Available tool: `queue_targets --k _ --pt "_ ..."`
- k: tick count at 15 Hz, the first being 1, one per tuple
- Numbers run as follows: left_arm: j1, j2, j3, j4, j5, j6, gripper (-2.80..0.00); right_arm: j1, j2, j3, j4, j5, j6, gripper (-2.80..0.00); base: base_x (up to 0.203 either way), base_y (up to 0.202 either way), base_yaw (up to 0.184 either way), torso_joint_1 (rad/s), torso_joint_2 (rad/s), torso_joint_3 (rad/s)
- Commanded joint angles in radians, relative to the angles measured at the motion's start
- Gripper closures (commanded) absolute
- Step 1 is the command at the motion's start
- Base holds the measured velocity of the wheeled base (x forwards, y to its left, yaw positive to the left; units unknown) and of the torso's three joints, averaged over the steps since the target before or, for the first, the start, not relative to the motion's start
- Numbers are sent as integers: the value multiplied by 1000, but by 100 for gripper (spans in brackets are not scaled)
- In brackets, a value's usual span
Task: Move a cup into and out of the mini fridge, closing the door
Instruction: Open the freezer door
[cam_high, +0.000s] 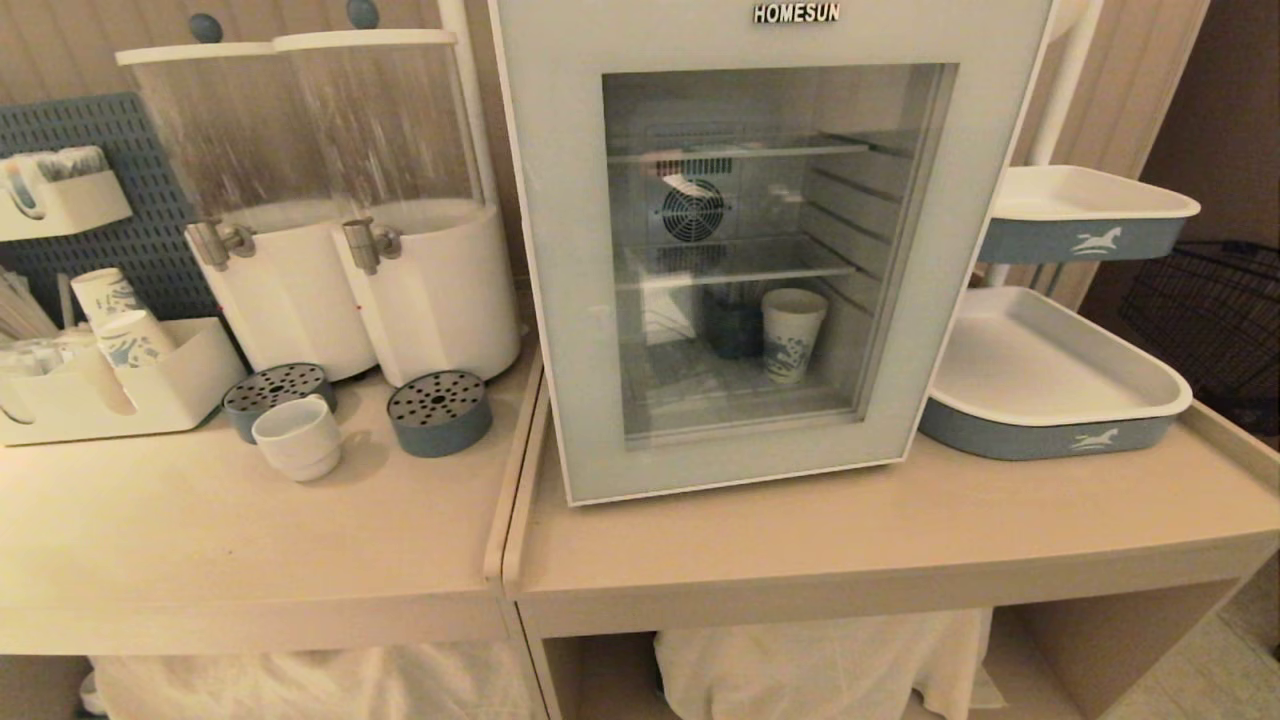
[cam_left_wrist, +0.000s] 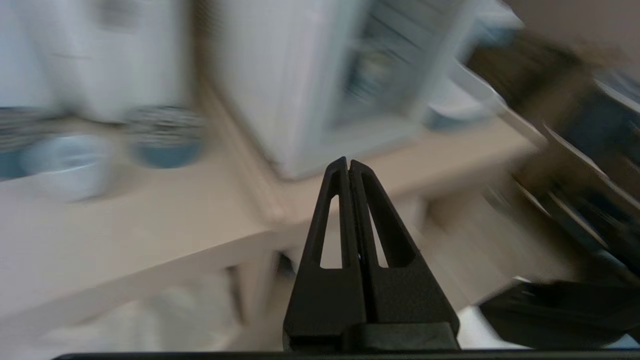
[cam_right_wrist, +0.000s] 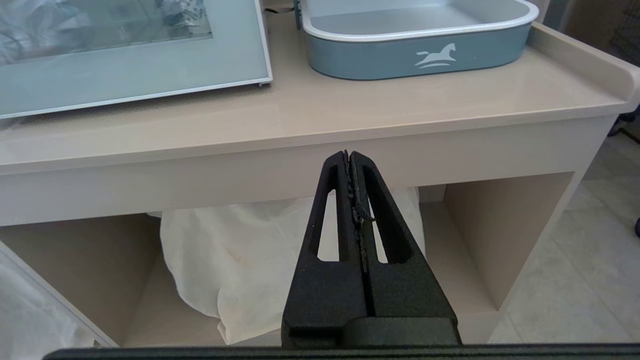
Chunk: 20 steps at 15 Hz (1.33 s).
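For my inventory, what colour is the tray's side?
Blue-grey, with a white horse logo on the tray; right wrist view shows it best.

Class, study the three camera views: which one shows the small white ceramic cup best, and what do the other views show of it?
The head view: the cup stands whole and sharp on the counter beside a grey drip tray. The left wrist view gives only a blurred pale shape. The right wrist view does not show it.

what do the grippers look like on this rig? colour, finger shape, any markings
Both match: matte black, finely textured plastic. The left gripper and right gripper each have two long fingers tapering to a narrow tip, with a slim triangular cutout in each finger. No markings or cables visible; arms themselves out of view.
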Motion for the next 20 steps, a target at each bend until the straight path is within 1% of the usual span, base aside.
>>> queue_targets --k 1,2,3,4,5,6,7,8,9,10,11,12,13,14,16,18,20 --pt "-23 222 -35 -9 -34 -7 0 0 1 0 0 0 0 0 0 0 0 0 0 0" --pt "5 298 -51 -29 -93 -11 0 -1 1 0 0 0 0 0 0 0 0 0 0 0" --pt "74 380 -64 -62 -190 -11 0 0 1 0 0 0 0 0 0 0 0 0 0 0" --pt "174 441 -64 -110 -324 -2 0 0 1 0 0 0 0 0 0 0 0 0 0 0" --pt "266 500 -52 -171 -481 22 0 0 1 0 0 0 0 0 0 0 0 0 0 0" --pt "367 570 -22 -257 -636 75 0 0 1 0 0 0 0 0 0 0 0 0 0 0" --pt "457 649 18 -365 -782 161 0 0 1 0 0 0 0 0 0 0 0 0 0 0" --pt "521 703 44 -444 -895 247 0 0 1 0 0 0 0 0 0 0 0 0 0 0" --pt "573 744 65 -495 -1017 346 0 0 1 0 0 0 -1 0 0 0 0 0 0 0" --pt "603 765 87 -518 -1083 436 0 0 1 0 0 0 0 0 0 0 0 0 0 0" --pt "621 786 104 -529 -1126 508 -280 0 1 0 0 0 -1 0 0 0 0 0 0 0" --pt "625 808 109 -528 -1148 602 -280 0 1 0 0 0 -1 0 0 0 0 0 0 0" --pt "627 842 111 -526 -1175 661 -280 0 1 0 0 0 -1 0 0 0 0 0 0 0" --pt "628 849 115 -520 -1192 669 -280 0 1 0 0 0 -1 0 0 0 0 0 0 0" --pt "628 851 150 -519 -1278 669 -280 0 1 0 0 0 -1 0 0 0 0 0 0 0" --pt "628 857 152 -519 -1305 669 -280 0 1 0 -2 0 -1 0 0 0 0 0 0 0" --pt "610 878 140 -522 -1308 670 -280 0 1 0 -1 0 -1 0 0 0 0 0 0 0"
